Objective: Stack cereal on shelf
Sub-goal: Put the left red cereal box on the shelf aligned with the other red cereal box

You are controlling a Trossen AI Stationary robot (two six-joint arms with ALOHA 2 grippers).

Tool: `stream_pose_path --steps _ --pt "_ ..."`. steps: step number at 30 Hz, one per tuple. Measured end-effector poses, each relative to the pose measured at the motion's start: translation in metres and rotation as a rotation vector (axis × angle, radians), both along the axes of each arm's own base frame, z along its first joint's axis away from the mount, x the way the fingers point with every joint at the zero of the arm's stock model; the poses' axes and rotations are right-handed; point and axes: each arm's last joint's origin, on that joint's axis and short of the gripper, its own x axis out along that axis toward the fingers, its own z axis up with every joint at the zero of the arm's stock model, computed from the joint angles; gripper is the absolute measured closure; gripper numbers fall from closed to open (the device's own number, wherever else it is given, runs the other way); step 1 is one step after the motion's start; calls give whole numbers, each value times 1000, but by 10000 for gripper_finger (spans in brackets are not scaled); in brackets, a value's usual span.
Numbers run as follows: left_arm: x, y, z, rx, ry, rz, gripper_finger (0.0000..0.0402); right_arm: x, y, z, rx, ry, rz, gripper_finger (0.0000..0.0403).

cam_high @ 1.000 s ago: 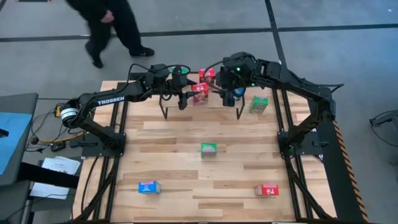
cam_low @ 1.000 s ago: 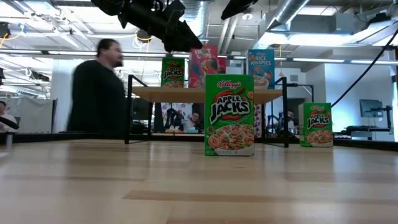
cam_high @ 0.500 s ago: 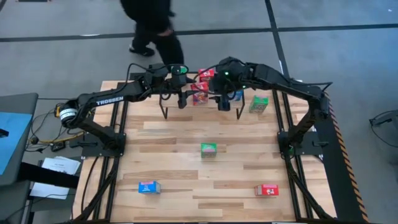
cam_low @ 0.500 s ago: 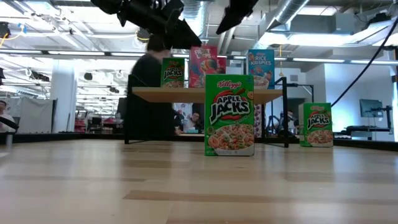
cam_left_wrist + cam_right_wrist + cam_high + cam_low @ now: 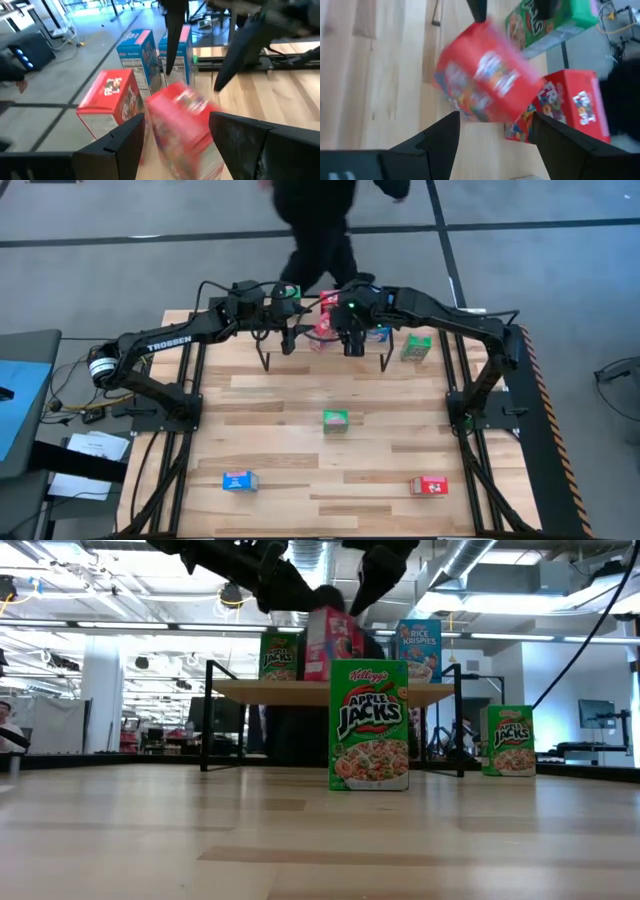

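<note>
Four boxes remained off the shelf (image 5: 300, 352); about five stood on it.
Both sets of jaws gaped, empty, around a tilting red box (image 5: 325, 643) on the shelf; green (image 5: 336, 420), blue (image 5: 238, 480), red (image 5: 429, 485) on the tabletop (image 5: 280, 430).

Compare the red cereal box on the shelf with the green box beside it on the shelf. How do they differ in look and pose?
The red box leans to one side, while the green box stands upright. The green box reads Apple Jacks on a green front; the red box has a red front. Both are on the shelf, with their fronts towards the low camera.
</note>
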Motion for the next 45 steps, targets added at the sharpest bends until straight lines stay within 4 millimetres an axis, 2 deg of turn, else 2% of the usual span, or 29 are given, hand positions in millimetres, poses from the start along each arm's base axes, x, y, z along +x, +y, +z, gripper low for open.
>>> stream_pose_path --steps 11,18,30,35,45 --pt "-9 -12 -5 -98 108 -8 189 -6 9 26 -1 -80 -3 131" --pt "-11 -20 -5 -143 127 -19 189 -6 11 27 -1 -85 -1 131" --pt "8 -8 -30 -128 200 166 189 -4 15 27 1 -85 11 131" --pt "7 -5 -29 -110 196 217 189 -5 15 30 0 -88 11 131" --pt "11 -3 -25 -91 135 210 189 -8 16 43 -10 -127 11 131"
